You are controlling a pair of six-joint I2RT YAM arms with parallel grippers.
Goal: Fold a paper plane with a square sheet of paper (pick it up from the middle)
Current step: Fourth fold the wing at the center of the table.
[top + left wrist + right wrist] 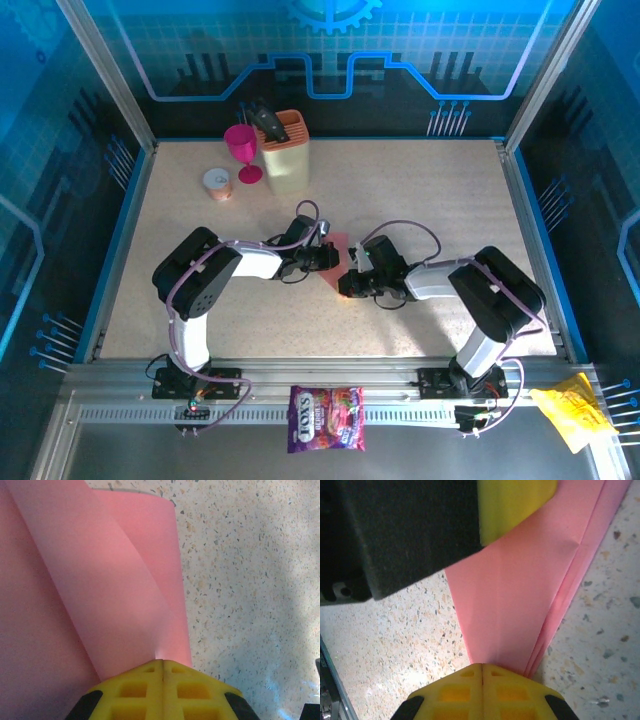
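Two layers at least show in the square sheet of paper [337,262]: pink-red, already creased lengthwise and partly folded, not yet a finished dart. It sits at the middle of the table [450,200], right between the two arms' tips.

The left gripper [162,667] has its yellow jaws pressed together, and a folded flap of the sheet [100,580] runs straight out of the seam, so the paper is pinched at that edge. The right gripper [482,670] has its jaws closed too, with stacked pink layers [520,605] at their tips.

Likely reason: the left pinch holds the sheet in place while the closed right jaws press and slide along the fold to crease it. Whether the sheet lies fully on the table or is slightly lifted cannot be told.

Further out, at the far edge, stand a beige knife block [285,152], a pink goblet [242,150] just beside it and a small can [218,184]. On the near rail lie a purple candy bag [326,418] and a yellow wrapper [572,412], well apart from the work.
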